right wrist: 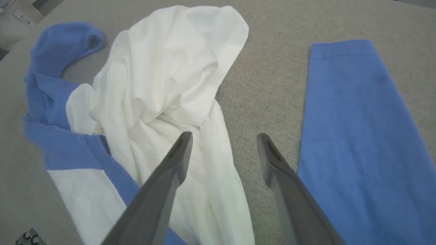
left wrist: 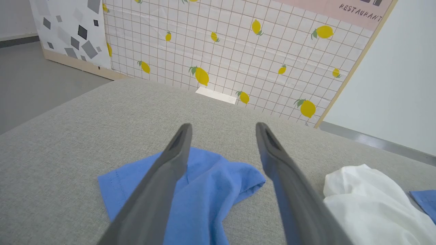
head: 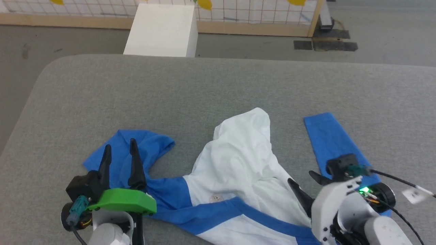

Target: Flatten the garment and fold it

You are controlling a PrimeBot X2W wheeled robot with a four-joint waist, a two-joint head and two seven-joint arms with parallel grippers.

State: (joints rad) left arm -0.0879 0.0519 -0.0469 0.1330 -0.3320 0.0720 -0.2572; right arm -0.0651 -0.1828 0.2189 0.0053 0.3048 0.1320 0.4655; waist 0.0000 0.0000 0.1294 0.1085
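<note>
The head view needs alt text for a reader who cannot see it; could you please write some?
A crumpled garment, white with blue sleeves, lies bunched on a grey padded surface. The left gripper is open over a rumpled blue sleeve, and the right gripper is open beside the white body. A white box stands on the floor beyond.

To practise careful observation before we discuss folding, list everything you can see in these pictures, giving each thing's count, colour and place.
garment: one, white body with blue sleeves, rumpled on the table's near part
table: one, grey fabric top, under the garment
box: one, white, on the floor past the table's far edge
wall panel: one, white grid with yellow lemons, behind the box
tape patches: a few, black, on the floor, far right
left gripper: one, dark fingers, open, at the crumpled sleeve
right gripper: one, dark fingers, open, between white body and flat sleeve
</note>
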